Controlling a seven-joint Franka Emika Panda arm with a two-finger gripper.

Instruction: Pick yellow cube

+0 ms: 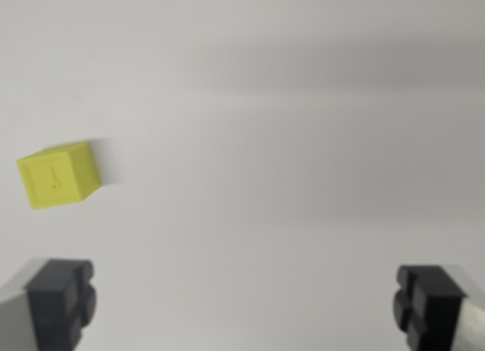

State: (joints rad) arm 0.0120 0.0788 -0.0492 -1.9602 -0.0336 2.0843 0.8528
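A yellow cube (60,175) rests on a plain white surface at the wrist view's left, a little above mid-height. My gripper (246,302) hangs over the surface with its two dark fingertips (62,299) far apart at the bottom corners. It is open and nothing lies between the pads. The cube sits above the left fingertip in the picture, outside the gap and apart from both fingers.
The white surface (288,139) fills the whole view, with soft grey shadow bands across its upper right.
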